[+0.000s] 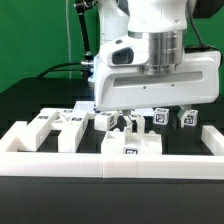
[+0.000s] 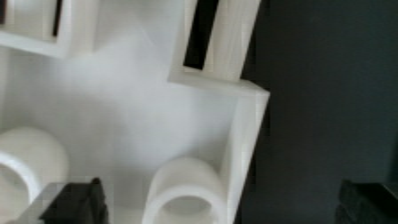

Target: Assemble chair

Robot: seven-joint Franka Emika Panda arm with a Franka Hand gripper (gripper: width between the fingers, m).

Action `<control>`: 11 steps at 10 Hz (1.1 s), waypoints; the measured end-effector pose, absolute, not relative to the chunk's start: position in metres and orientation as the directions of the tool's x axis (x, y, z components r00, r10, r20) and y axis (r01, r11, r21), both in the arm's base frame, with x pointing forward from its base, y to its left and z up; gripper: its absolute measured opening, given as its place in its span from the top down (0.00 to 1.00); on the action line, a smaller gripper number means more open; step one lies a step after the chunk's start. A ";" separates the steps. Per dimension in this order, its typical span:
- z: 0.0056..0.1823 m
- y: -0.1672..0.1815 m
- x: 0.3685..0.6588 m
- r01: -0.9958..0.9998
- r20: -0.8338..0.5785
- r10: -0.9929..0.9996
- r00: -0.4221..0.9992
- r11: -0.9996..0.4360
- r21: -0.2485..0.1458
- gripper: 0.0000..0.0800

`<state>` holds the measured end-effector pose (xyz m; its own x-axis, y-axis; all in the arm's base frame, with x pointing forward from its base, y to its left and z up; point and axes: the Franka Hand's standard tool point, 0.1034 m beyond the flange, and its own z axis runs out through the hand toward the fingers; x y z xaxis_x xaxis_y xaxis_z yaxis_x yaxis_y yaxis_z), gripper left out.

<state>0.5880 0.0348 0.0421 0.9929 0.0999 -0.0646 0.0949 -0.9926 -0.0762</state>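
Tool [image 2: 222,205] wide, empty — chair panel [image 2: 125,120] just below, its long edge crosswise to the jaws' closing line.

Black tabletop [image 1: 30,100], bounded in front by a low white border wall [image 1: 50,160]. Lying directly on it, in a loose row behind that wall: white chair parts [image 1: 70,122] bearing square tags. One tagged block [image 1: 133,146] just behind the wall's middle.
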 end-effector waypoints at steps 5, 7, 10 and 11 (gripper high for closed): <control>0.038 0.034 0.584 0.094 -0.071 0.100 0.993 -0.993 -0.076 0.19; 0.032 0.032 0.581 0.028 -0.080 0.034 0.996 -0.996 -0.080 0.19; 0.018 0.037 0.575 0.009 -0.097 0.017 0.995 -0.997 -0.082 0.19; 0.016 0.037 0.574 0.008 -0.101 0.017 0.995 -0.997 -0.082 0.19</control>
